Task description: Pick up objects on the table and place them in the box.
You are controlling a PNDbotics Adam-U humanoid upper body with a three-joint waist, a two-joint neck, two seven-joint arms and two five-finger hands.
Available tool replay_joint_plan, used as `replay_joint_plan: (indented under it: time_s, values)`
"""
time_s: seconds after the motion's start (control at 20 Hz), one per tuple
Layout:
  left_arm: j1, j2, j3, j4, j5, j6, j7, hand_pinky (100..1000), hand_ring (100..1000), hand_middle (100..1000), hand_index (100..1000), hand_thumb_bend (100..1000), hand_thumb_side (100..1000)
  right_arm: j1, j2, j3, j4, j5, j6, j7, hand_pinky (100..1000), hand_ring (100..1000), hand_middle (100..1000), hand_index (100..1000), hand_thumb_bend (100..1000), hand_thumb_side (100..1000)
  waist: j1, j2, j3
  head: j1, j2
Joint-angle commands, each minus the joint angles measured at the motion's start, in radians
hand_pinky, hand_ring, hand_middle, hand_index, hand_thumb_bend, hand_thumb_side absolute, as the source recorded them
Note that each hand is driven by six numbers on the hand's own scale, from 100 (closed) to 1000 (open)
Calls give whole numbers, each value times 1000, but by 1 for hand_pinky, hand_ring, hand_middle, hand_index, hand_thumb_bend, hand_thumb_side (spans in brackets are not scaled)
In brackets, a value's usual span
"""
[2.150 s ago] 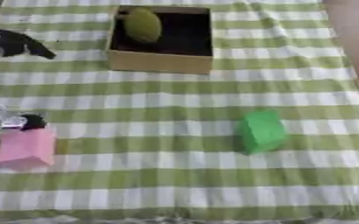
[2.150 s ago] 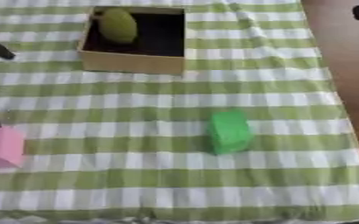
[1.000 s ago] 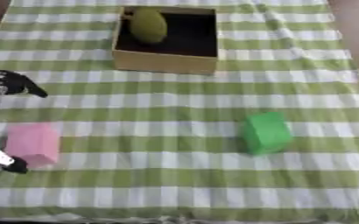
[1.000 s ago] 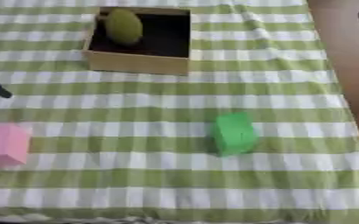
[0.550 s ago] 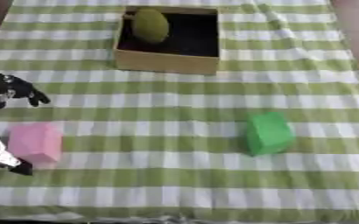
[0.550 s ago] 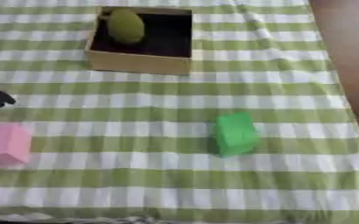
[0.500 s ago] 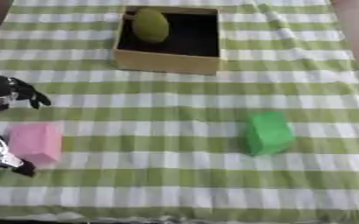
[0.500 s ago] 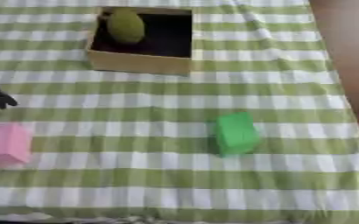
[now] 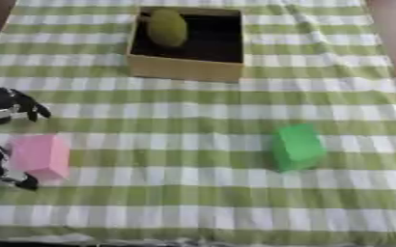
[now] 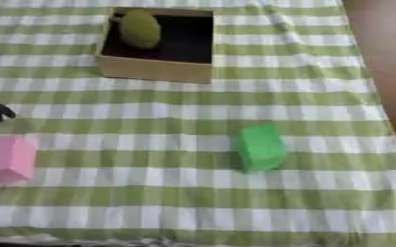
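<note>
From where I stand, the left hand (image 9: 0, 140) brackets the pink block (image 9: 40, 156) at the table's 8 o'clock, fingers spread apart, one above and one below it, not yet closed. The block lies just right of the palm. The green block (image 9: 298, 146) sits at 4 o'clock. The box (image 9: 184, 69) waits at 12, an olive-green object (image 9: 167, 27) inside.

green-and-white checked tablecloth (image 9: 193, 120), brown floor (image 10: 387, 58) along the right edge
</note>
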State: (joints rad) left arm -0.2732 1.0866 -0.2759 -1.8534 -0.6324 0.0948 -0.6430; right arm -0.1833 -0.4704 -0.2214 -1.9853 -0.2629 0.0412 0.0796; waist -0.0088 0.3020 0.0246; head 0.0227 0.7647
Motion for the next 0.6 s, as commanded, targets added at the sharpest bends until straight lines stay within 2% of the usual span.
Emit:
replay_joint_plan:
  time_s: [0.05,0.4,0.55,0.6]
  values:
    - [-13,14,-1,10,-14,-5,6,889,841,705,873,792,532,-3,-11,-10,-15,4,2,0,994,820,587,846,100,578,-10,-18,-2,5,5]
    - [-17,0,-17,22,13,-29,-11,836,778,635,802,701,549,-1,-6,-11,-15,6,4,0,995,818,587,847,100,580,-11,-15,-5,8,5]
    - [-15,-3,-16,21,20,-32,-16,807,741,596,758,626,492,0,-5,-12,-15,7,6,0,995,817,586,847,100,580,-10,-14,-6,7,5]
    - [-15,-3,-14,18,21,-31,-14,789,717,574,735,566,459,0,-4,-13,-15,7,6,-1,995,816,585,846,100,580,-10,-14,-6,6,5]
